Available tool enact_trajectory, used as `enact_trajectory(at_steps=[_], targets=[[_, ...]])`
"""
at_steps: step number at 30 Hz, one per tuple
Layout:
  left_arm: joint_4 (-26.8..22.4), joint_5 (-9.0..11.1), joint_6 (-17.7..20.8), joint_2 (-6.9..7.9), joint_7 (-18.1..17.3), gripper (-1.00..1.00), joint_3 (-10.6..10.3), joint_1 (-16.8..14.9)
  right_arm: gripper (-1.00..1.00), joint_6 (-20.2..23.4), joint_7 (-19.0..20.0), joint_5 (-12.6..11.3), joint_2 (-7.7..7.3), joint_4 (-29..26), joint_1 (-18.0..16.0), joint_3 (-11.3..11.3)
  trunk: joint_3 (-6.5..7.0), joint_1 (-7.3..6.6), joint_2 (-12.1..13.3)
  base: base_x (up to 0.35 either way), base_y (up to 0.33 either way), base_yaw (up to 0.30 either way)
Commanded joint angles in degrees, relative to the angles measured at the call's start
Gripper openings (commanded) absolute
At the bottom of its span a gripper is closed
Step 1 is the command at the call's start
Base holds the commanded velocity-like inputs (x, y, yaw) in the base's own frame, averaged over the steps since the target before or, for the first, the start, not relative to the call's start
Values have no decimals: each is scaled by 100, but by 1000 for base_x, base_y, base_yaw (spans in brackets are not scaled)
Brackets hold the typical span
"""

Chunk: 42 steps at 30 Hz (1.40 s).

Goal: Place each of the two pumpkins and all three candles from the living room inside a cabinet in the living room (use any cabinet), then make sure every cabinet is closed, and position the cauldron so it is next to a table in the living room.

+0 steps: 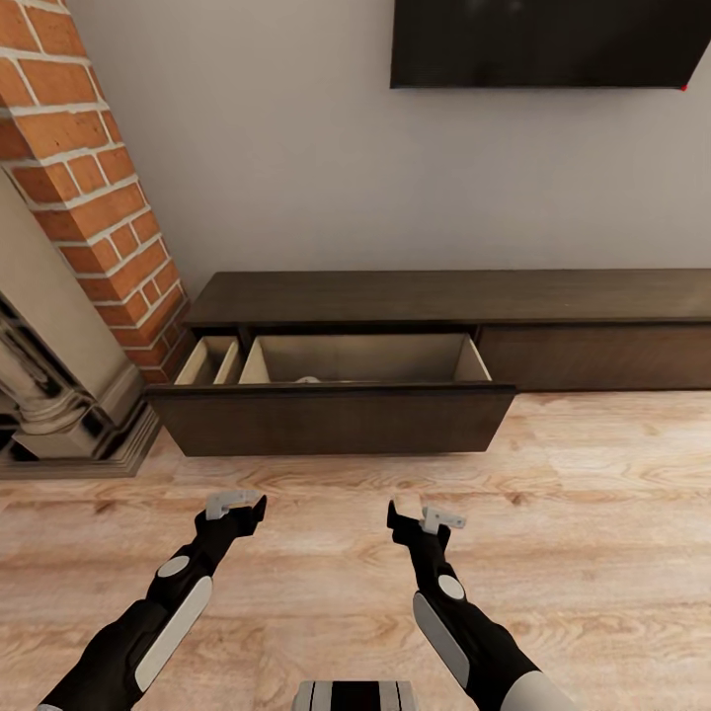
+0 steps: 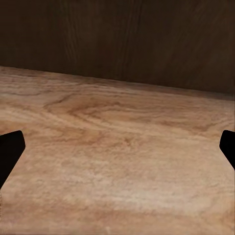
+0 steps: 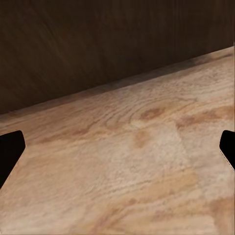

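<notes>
The head camera is looking forward and down from well back at the cabinet, its drawer and the floor. Both wrist cameras are facing, close and low, the same floor and dark front.

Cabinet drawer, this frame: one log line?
cabinet | drawer: open, small pale item inside | left gripper: open, empty | right gripper: open, empty | both above floor
</notes>
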Motion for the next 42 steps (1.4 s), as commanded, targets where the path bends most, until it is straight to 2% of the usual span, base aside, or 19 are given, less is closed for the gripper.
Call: enact_trajectory(at_steps=[1,8,42], targets=[[-8,47,15,6,50,100,-20,-4,100,-82,-30,-61,-4,1,-5,33,-4,-1,-2,0,0,0],[-20,47,14,8,52,100,-18,-4,100,-269,-30,-61,-1,9,-4,34,-4,-1,-2,161,0,0],[-16,47,21,11,43,100,3,-4,100,-264,-23,-52,5,10,-3,34,-4,-1,-2,206,0,0]])
